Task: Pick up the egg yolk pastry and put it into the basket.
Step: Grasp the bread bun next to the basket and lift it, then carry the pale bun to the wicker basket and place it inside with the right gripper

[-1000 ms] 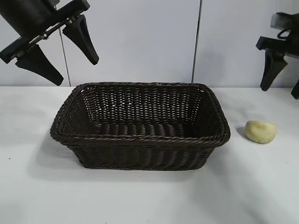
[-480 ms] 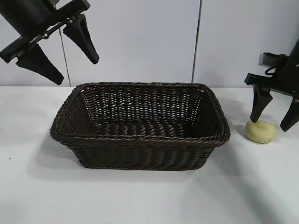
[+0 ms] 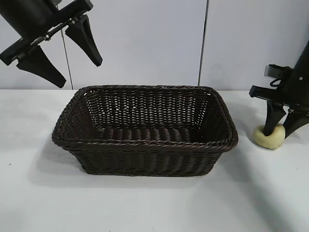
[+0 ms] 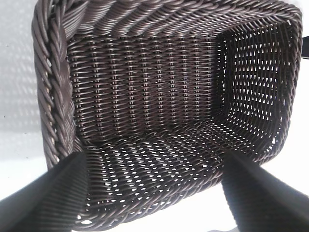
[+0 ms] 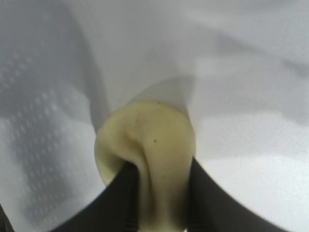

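The pale yellow egg yolk pastry [image 3: 269, 137] lies on the white table to the right of the basket [image 3: 145, 143], a dark brown woven wicker one. My right gripper [image 3: 278, 128] is down on the pastry, shut on it. In the right wrist view the two black fingers [image 5: 120, 198] pinch the pastry [image 5: 149, 145] so that it is squeezed narrow between them. My left gripper [image 3: 77, 67] hangs open high above the basket's left end; in the left wrist view its fingers [image 4: 48, 198] frame the basket's inside [image 4: 145, 96], which holds nothing.
The white table [image 3: 145, 203] runs around the basket, with a light grey panelled wall [image 3: 145, 38] behind it. The basket's right rim [image 3: 231, 133] stands a short way left of the pastry.
The right gripper has come down from above onto the pastry and its fingers have closed on it, squashing it. The left arm has not moved.
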